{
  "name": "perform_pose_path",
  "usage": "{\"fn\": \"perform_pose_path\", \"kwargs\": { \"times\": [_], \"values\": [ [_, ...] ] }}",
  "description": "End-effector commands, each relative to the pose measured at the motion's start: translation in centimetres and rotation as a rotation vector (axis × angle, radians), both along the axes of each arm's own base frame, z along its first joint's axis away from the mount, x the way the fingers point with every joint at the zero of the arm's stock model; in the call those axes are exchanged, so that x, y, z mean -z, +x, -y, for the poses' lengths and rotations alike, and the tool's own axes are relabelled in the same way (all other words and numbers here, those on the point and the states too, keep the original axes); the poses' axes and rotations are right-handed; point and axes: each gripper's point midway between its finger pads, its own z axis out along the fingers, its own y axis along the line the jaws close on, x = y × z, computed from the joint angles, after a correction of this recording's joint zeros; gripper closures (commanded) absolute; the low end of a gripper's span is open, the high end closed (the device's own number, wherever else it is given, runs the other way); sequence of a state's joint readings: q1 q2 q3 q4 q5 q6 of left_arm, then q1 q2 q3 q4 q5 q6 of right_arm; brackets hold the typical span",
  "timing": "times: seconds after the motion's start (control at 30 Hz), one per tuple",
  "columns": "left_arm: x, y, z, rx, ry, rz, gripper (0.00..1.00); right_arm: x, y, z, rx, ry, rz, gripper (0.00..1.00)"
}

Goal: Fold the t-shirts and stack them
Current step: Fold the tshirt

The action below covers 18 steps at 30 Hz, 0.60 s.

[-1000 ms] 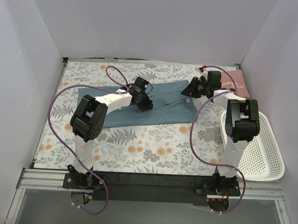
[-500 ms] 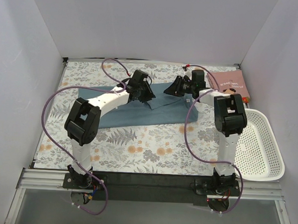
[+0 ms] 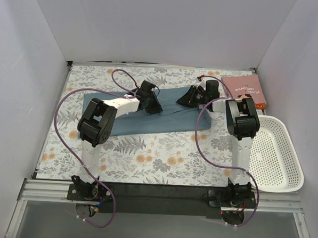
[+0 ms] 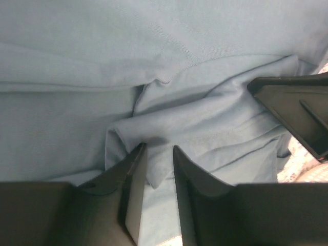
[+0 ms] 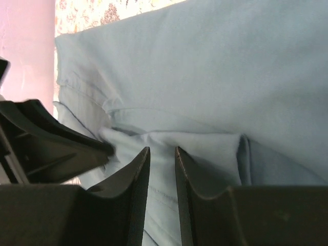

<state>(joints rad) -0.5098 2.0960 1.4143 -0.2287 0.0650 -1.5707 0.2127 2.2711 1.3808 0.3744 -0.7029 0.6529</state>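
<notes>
The teal-blue t-shirt (image 3: 172, 119) lies spread across the middle of the floral table cloth (image 3: 146, 155). My left gripper (image 3: 152, 104) is part open over a raised fold of it near its back edge; the left wrist view (image 4: 159, 148) shows cloth beyond the parted jaws. My right gripper (image 3: 184, 97) is part open at the same shirt a little to the right, with cloth between its jaws in the right wrist view (image 5: 161, 149). The two grippers stand close together. The pink t-shirt (image 3: 245, 89) lies folded at the back right.
A white perforated basket (image 3: 277, 152) stands at the right edge of the table. White walls close in the back and both sides. Purple cables loop above both arms. The pink shirt's edge shows in the right wrist view (image 5: 25, 51).
My right gripper has moved left along the shirt's back edge, drawing cloth with it. My left gripper rose a little, then came back down. The two now stand closer together.
</notes>
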Motion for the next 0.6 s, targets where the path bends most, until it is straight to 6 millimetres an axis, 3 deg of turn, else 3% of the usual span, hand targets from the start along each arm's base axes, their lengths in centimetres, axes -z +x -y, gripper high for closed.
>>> {"fn": "perform_pose_path", "kwargs": {
  "times": [0.0, 0.03, 0.1, 0.2, 0.23, 0.27, 0.33, 0.4, 0.57],
  "values": [
    [-6.8, 1.0, -1.4, 0.026, 0.033, 0.150, 0.71, -3.5, 0.5, 1.4, 0.025, -0.033, 0.126, 0.67],
    [-7.9, 1.3, -1.7, 0.035, 0.042, 0.179, 0.62, -5.0, -0.1, 1.5, 0.026, -0.033, 0.149, 0.67],
    [-10.8, 2.3, -3.0, 0.036, 0.109, 0.277, 0.53, -5.9, -0.8, 1.9, 0.040, -0.043, 0.164, 0.66],
    [-11.3, 3.7, -6.3, 0.040, 0.252, 0.342, 0.43, -6.0, -3.4, 2.5, 0.080, -0.094, 0.159, 0.65],
    [-11.3, 4.6, -7.9, 0.017, 0.302, 0.352, 0.41, -6.9, -4.2, 2.6, 0.090, -0.114, 0.184, 0.65],
    [-10.8, 4.9, -9.0, 0.042, 0.362, 0.356, 0.38, -4.7, -6.3, 3.1, 0.100, -0.149, 0.130, 0.65],
    [-8.8, 5.8, -11.6, 0.031, 0.437, 0.320, 0.37, -4.2, -8.1, 3.4, 0.130, -0.188, 0.115, 0.65],
    [-6.9, 6.6, -14.1, 0.020, 0.512, 0.287, 0.37, -2.2, -10.5, 4.0, 0.145, -0.220, 0.057, 0.65],
    [-3.9, 7.5, -17.0, 0.006, 0.601, 0.223, 0.37, 0.0, -12.4, 4.4, 0.149, -0.235, -0.015, 0.65]
  ]
}}
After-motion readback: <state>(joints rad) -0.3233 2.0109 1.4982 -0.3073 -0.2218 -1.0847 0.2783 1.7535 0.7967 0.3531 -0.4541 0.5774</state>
